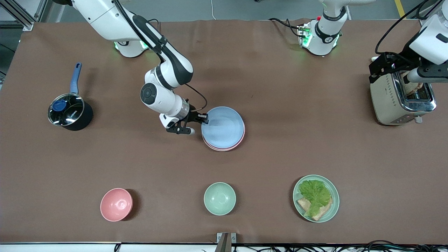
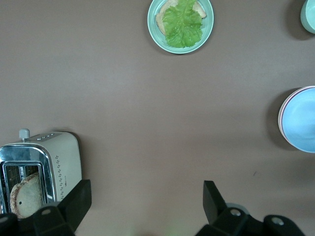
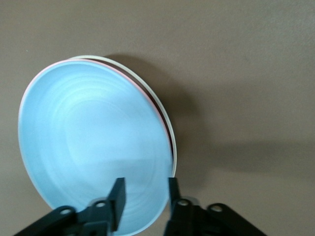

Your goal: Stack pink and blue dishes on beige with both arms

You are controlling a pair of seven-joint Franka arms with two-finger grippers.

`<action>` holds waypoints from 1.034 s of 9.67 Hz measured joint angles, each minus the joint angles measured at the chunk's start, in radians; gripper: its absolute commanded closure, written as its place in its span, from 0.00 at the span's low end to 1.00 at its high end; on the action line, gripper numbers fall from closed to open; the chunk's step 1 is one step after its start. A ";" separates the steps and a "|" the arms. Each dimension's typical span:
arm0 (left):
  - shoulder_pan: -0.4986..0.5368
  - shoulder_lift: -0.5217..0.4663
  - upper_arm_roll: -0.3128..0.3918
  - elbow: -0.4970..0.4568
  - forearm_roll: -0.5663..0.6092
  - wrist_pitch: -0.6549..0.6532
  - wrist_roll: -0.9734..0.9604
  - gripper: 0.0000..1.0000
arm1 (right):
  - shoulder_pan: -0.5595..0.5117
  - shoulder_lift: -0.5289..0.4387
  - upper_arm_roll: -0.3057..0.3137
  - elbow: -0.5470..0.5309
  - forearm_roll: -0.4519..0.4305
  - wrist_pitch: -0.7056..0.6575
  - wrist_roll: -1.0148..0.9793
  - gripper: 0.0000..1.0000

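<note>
At the middle of the surface (image 1: 280, 150) sits a stack of 3 plates: blue plate (image 1: 223, 127) on top, pink plate (image 1: 240, 138) under it, beige plate (image 3: 165, 118) at the bottom, only its rim showing; right gripper (image 1: 204, 118) at the blue plate's rim toward the right arm's end, fingers (image 3: 118, 195) slightly parted, seemingly released, though contact is hard to judge; left gripper (image 2: 142, 196) waits spread wide over the toaster (image 1: 402, 99); pink bowl (image 1: 116, 204), mint bowl (image 1: 219, 198) and lettuce plate (image 1: 316, 198) nearest the front camera.
</note>
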 measured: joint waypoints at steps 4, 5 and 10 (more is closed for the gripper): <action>0.012 0.003 0.003 -0.017 0.000 0.000 0.000 0.00 | -0.069 -0.129 -0.009 0.032 -0.039 -0.076 -0.001 0.00; 0.023 0.003 0.004 -0.017 0.000 0.000 0.000 0.00 | -0.118 -0.197 -0.012 0.043 -0.096 -0.186 -0.001 0.00; 0.025 0.003 0.000 -0.017 0.000 0.000 0.000 0.00 | -0.241 -0.432 -0.204 0.358 -0.422 -0.878 -0.007 0.00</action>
